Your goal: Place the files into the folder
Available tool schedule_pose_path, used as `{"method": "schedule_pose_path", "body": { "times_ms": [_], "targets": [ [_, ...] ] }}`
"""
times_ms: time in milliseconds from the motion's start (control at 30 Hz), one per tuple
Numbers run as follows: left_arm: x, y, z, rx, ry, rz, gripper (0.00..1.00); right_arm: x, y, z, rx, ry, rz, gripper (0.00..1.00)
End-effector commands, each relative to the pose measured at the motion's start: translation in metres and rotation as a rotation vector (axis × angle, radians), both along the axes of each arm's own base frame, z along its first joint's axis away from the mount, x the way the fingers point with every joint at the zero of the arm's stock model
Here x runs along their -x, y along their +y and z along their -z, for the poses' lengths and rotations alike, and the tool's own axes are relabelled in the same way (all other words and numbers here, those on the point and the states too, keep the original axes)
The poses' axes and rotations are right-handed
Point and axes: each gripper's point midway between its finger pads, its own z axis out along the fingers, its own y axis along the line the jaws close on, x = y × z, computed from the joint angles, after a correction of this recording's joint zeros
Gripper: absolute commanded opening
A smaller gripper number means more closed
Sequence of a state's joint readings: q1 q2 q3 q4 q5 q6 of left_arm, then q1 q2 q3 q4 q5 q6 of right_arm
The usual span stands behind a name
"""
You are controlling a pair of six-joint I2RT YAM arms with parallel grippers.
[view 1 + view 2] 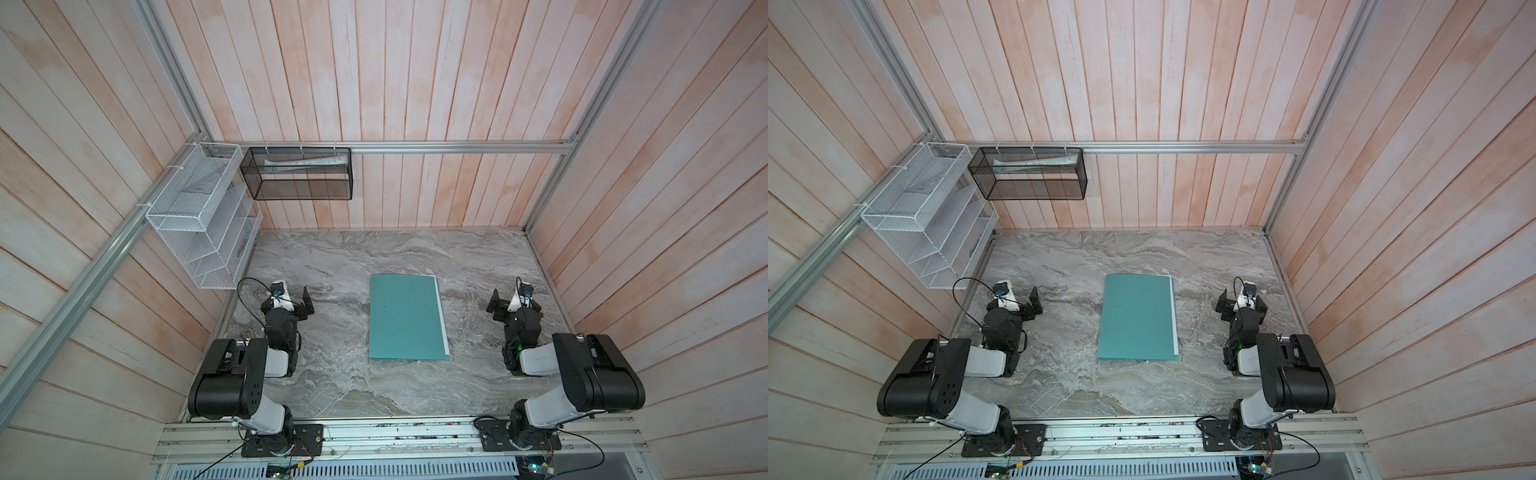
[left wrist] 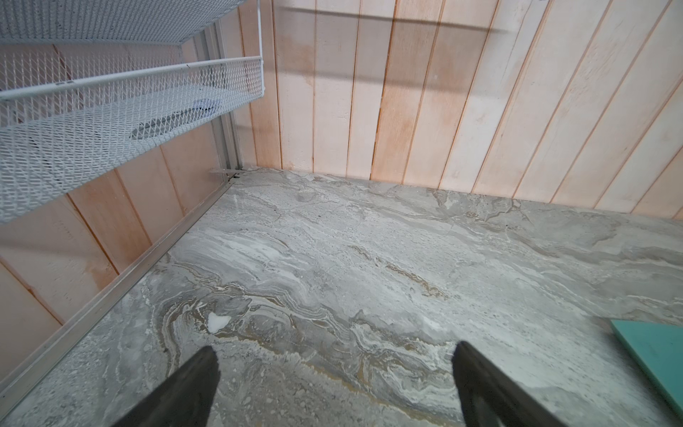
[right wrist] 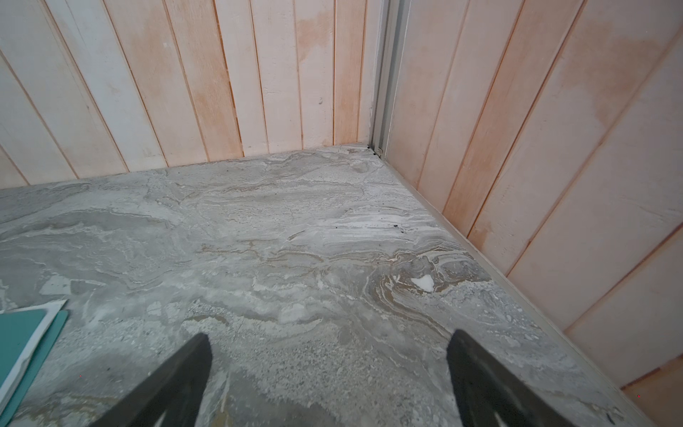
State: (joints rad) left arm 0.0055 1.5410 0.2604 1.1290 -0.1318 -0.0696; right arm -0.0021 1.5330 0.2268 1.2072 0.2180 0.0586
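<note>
With the closed teal folder (image 1: pixel 405 318) already sandwiching the files (image 3: pixel 35 334), both arms' jaws gape wide and empty; only squaring the protruding white edge seems left.

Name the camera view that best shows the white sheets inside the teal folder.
The right wrist view: the files show as a white strip between the folder covers at its corner. In both top views only a thin white edge shows. The left wrist view shows a folder corner, no paper.
</note>
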Motion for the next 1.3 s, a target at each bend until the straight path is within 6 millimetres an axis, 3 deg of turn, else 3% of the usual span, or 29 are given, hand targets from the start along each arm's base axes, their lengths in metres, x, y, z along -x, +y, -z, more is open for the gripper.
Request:
{"method": "schedule_pose_path", "body": {
  "times_ms": [0,533,667,733,767,800,867,1000,1033,1100,1133,1167,1267],
  "targets": [
    [-0.005,-0.001,-0.006,-0.015,-0.014,0.003,1.0,-0.006,0.001,-0.008,-0.001,-0.02,-0.013,0.98],
    [-0.004,0.0,-0.006,-0.017,-0.013,0.002,1.0,-0.003,0.002,-0.011,0.005,-0.031,-0.023,0.98],
    [0.033,-0.01,-0.026,-0.07,-0.163,-0.01,1.0,0.031,0.014,-0.027,0.059,-0.154,-0.03,0.98],
    [0.023,-0.005,-0.024,-0.071,-0.16,-0.038,1.0,0.021,0.005,-0.024,0.043,-0.14,0.022,0.98],
    [0.008,-0.004,-0.015,-0.066,-0.088,-0.041,1.0,0.006,0.001,-0.017,0.042,-0.095,0.05,0.98],
    [-0.007,-0.003,-0.005,-0.038,0.008,-0.012,1.0,0.005,-0.001,-0.018,0.032,-0.095,0.037,0.98],
    [0.002,0.004,-0.01,0.005,-0.055,0.009,1.0,0.008,-0.007,-0.016,0.0,-0.083,0.045,0.98],
    [0.036,-0.01,-0.026,-0.067,-0.182,0.008,1.0,0.05,0.009,-0.04,0.047,-0.238,-0.016,0.98],
    [0.032,-0.007,-0.028,-0.066,-0.192,-0.013,1.0,0.046,0.009,-0.035,0.045,-0.223,-0.011,0.98],
    [0.001,0.0,-0.011,-0.022,-0.045,-0.017,1.0,0.009,0.001,-0.025,0.049,-0.14,0.04,0.98],
    [-0.008,0.003,-0.002,-0.002,0.029,-0.009,1.0,0.001,0.0,-0.016,0.04,-0.081,0.036,0.98],
    [-0.003,0.003,-0.007,0.002,-0.024,-0.001,1.0,0.002,-0.005,-0.014,-0.026,-0.071,0.017,0.98],
    [-0.004,0.003,-0.005,0.003,-0.003,-0.001,1.0,0.001,-0.004,-0.013,-0.014,-0.064,0.001,0.98]
  ]
}}
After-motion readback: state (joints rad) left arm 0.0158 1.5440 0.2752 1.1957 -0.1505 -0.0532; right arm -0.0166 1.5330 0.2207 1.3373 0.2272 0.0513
